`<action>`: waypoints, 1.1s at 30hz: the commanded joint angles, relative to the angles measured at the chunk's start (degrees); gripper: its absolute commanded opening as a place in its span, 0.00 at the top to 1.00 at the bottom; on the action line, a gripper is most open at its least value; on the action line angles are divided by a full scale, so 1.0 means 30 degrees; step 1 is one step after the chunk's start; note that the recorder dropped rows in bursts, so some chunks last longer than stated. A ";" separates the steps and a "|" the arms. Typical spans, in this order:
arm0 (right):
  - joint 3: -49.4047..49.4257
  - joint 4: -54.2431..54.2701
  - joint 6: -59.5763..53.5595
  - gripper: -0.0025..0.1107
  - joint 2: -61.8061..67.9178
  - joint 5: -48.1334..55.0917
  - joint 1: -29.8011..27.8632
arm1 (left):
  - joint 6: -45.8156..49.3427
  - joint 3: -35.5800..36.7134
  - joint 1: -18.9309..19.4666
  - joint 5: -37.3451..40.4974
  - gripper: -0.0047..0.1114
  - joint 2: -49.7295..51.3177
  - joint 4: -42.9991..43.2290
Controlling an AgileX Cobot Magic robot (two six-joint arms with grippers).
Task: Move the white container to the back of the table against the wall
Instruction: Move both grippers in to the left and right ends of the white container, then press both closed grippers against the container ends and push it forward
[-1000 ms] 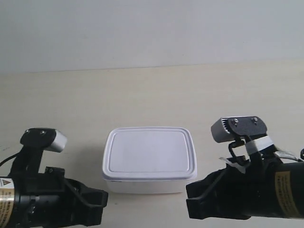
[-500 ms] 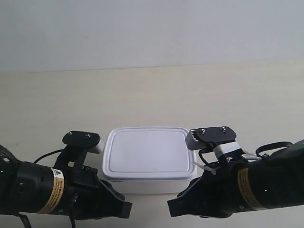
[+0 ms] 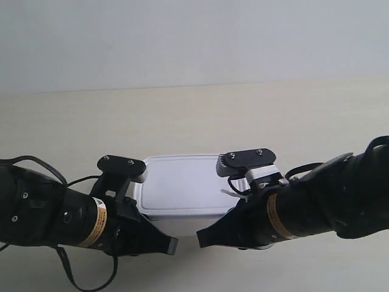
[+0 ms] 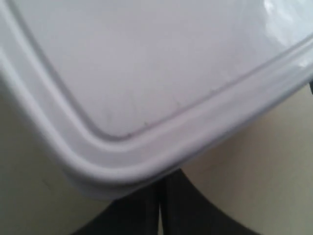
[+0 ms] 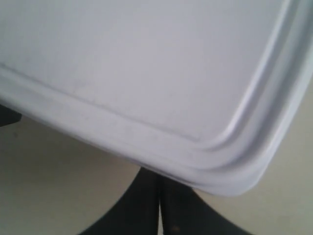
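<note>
- Exterior view: the white container (image 3: 182, 182) sits in the near half of the desk (image 3: 273, 115), well apart from the back edge where the wall (image 3: 194, 42) rises. Its long axis runs parallel to that back edge.
- Same view: the arm at the exterior view's left (image 3: 67, 219) and the arm at the exterior view's right (image 3: 316, 210) reach in from either side. Their dark tips almost meet just beside the container's near long side. The box lies beyond both tips, towards the wall, and neither arm looks nearer to it than the other. I judge a straight shove towards the back edge is what this set-up calls for (an uneven push would probably swing the box round).
- Left wrist view: the left end effector (image 4: 159, 205) has its black fingers pressed together with only a thin slit between them, and they pinch nothing. They sit low against a rounded corner of the box, partly hidden under its overhanging rim. The lid (image 4: 146, 63) is smooth, faintly glossy plastic with a raised border and a few fine scuffs.
- Right wrist view: the right end effector (image 5: 159, 196) is likewise pressed together and empty, tucked under the box's other near corner. I cannot tell whether the fingers actually touch the wall of the box. The desk beside it is pale, matte beige.
</note>
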 commanded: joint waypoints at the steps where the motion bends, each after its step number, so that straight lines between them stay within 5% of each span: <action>1: -0.0867 -0.0184 -0.0036 0.98 0.0747 0.0324 0.0071 | 0.0074 -0.0602 0.0836 0.0334 0.96 0.0573 0.0026; 24: -0.4350 -0.0232 -0.1454 0.98 0.3138 0.3602 0.0071 | 0.0670 -0.4666 0.1584 0.0249 0.96 0.2968 0.0067; 33: -0.5791 -0.0146 -0.5819 0.98 0.4125 0.5950 0.0071 | 0.0718 -0.6518 0.1619 0.0648 0.96 0.4160 0.3757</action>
